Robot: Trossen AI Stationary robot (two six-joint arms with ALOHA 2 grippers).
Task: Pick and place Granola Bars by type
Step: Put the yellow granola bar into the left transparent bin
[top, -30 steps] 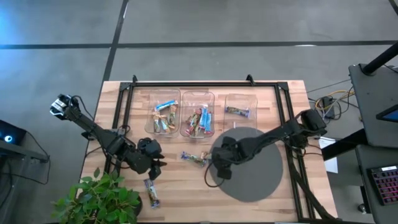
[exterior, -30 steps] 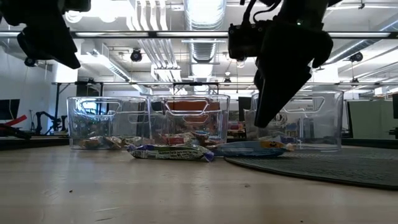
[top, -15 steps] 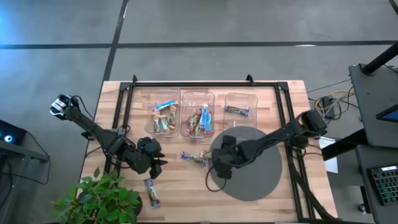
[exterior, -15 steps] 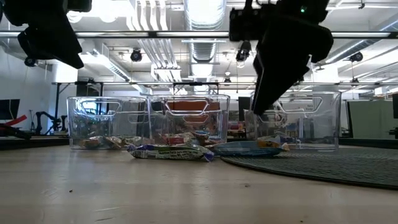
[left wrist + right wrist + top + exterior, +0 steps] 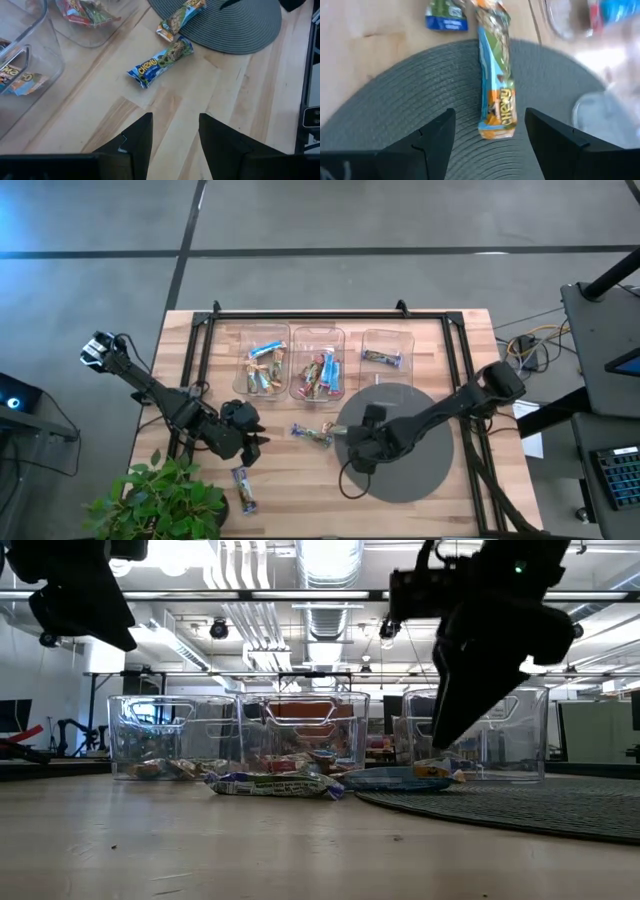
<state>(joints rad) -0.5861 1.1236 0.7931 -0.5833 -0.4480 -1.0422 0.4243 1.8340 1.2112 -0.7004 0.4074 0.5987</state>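
Observation:
Two granola bars lie loose mid-table: a dark blue one (image 5: 300, 430) (image 5: 160, 62) on the wood, and a light blue and orange one (image 5: 326, 437) (image 5: 497, 95) with one end on the round grey mat's left edge. A purple-blue bar (image 5: 244, 490) lies near the table's near edge. More bars sit in the clear bins (image 5: 262, 365) (image 5: 318, 372) (image 5: 383, 358). My right gripper (image 5: 356, 450) (image 5: 490, 117) hovers open over the mat, its fingers on either side of the light blue bar's orange end without touching. My left gripper (image 5: 250, 445) (image 5: 172, 135) is open, raised left of the loose bars.
The round grey mat (image 5: 410, 465) covers the table's right middle. Three clear bins stand in a row at the far side (image 5: 300, 735). A potted plant (image 5: 160, 500) crowds the near left corner. A black frame rail (image 5: 330, 313) borders the table.
My right gripper has turned a little over the mat, staying raised above the light blue bar. The bars and the left arm have kept still.

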